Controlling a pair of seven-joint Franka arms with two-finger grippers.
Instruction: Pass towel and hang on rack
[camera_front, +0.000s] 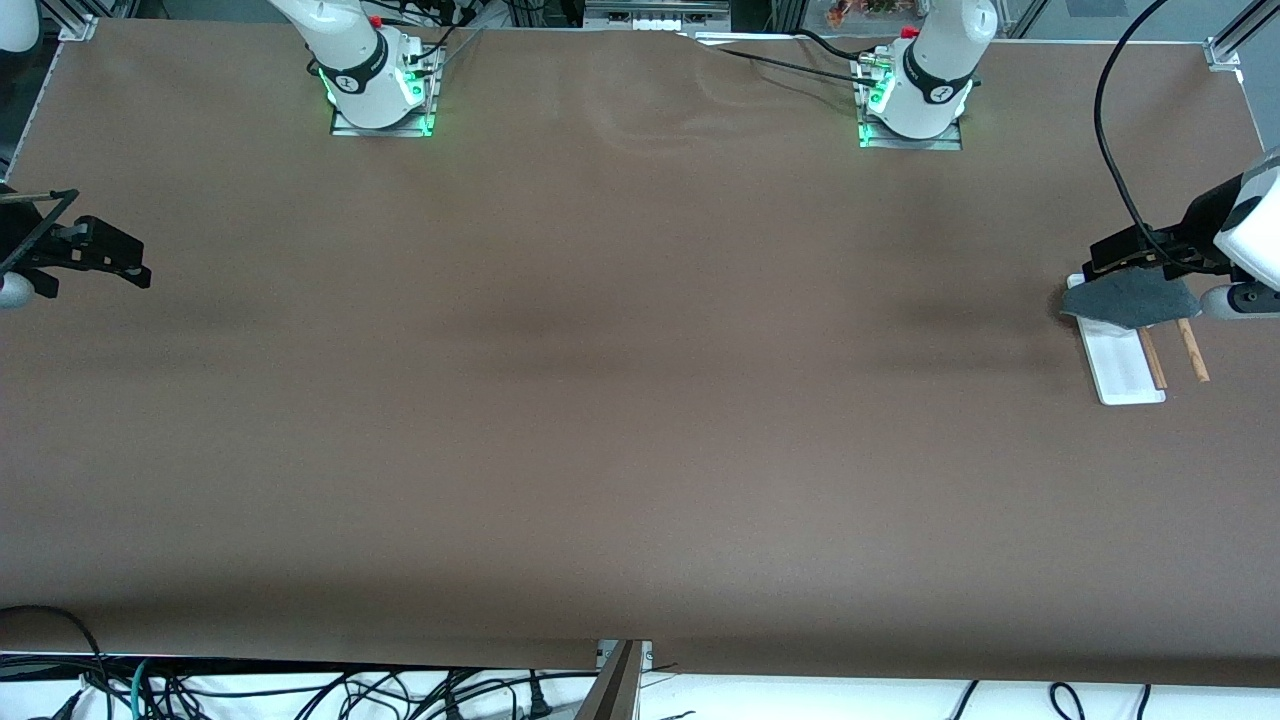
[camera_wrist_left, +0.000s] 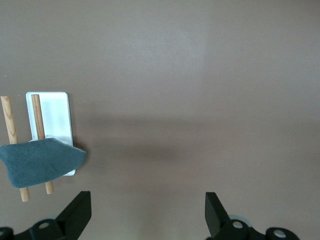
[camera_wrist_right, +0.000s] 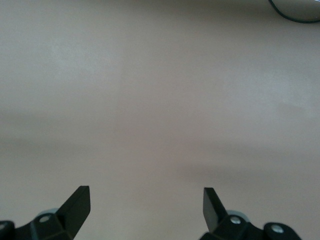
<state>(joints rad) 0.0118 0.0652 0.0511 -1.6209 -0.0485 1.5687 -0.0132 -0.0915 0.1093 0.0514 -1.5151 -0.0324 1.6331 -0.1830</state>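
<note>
Front view: small dark grey soft towel (camera_front: 1130, 299) lies draped over the two thin light-brown wooden rods of the rack (camera_front: 1150, 362) (white rectangular tray base), at the left arm's end of the brown worktop (camera_front: 620, 400). Left gripper (camera_front: 1135, 255) hovers over the towel, fingers spread wide, holding nothing. Right gripper (camera_front: 100, 255) waits over the worktop's right-arm end, likewise wide open and empty.
</note>
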